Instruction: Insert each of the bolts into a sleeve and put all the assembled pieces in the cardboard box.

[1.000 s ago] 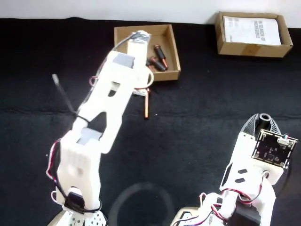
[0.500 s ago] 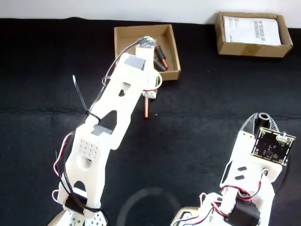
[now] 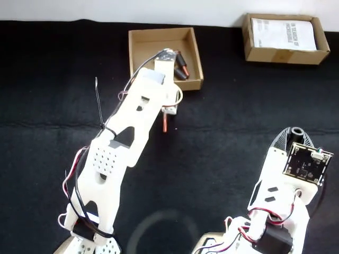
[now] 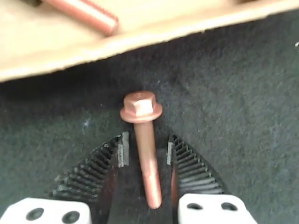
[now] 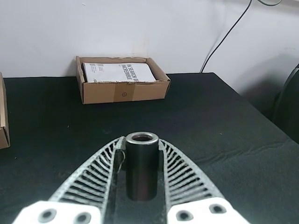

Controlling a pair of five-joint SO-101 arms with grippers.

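Change: left arm has swung lower over the bolt.
Left gripper: spread, straddling the bolt's shank on the counter, just outside the cardboard box.
Right gripper: pinching an upright sleeve.
Progress: assembled pieces boxed; this pair apparently remains.

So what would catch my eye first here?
A copper-coloured hex-head bolt lies on the black cloth just outside the cardboard box, straddled by the open left gripper. Over the cloth's right side, the right gripper holds a dark metal cylindrical sleeve upright.
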